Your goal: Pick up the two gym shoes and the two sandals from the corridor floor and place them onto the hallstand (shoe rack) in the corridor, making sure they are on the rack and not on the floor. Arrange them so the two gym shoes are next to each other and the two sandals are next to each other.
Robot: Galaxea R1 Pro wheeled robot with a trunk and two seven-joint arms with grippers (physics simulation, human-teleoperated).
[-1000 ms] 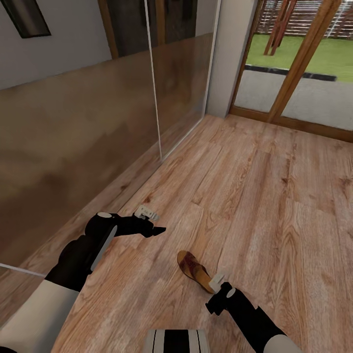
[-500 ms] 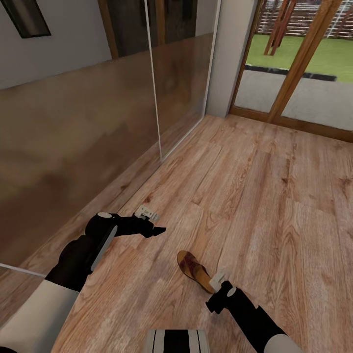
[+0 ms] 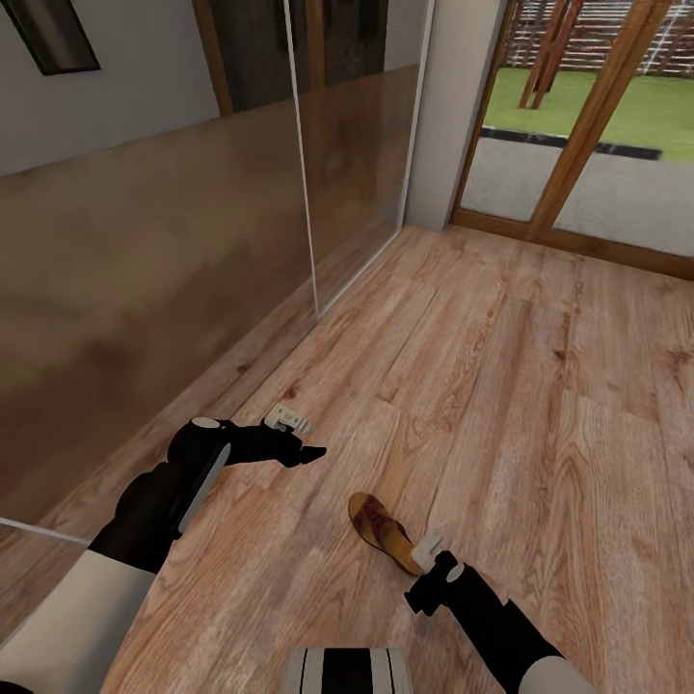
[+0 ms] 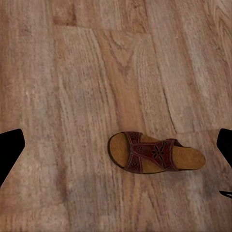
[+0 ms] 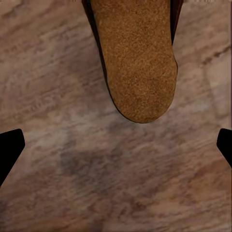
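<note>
One brown sandal (image 3: 380,530) lies flat on the wood-plank corridor floor (image 3: 520,386), just in front of me. My left gripper (image 3: 310,451) hovers open to the sandal's left; in the left wrist view the whole sandal (image 4: 154,153) lies below, between the spread fingertips (image 4: 9,150). My right gripper (image 3: 422,596) hangs open over the sandal's heel end. The right wrist view looks down on the tan heel footbed (image 5: 135,58), apart from the black fingertips (image 5: 9,150). The other sandal, the gym shoes and the hallstand are out of view.
The mirrored sliding-door wardrobe (image 3: 145,289) runs along the left, close to my left arm. A wood-framed glass door (image 3: 578,145) to the garden closes the far end. Open floor stretches ahead and to the right. My base (image 3: 349,670) shows at the bottom edge.
</note>
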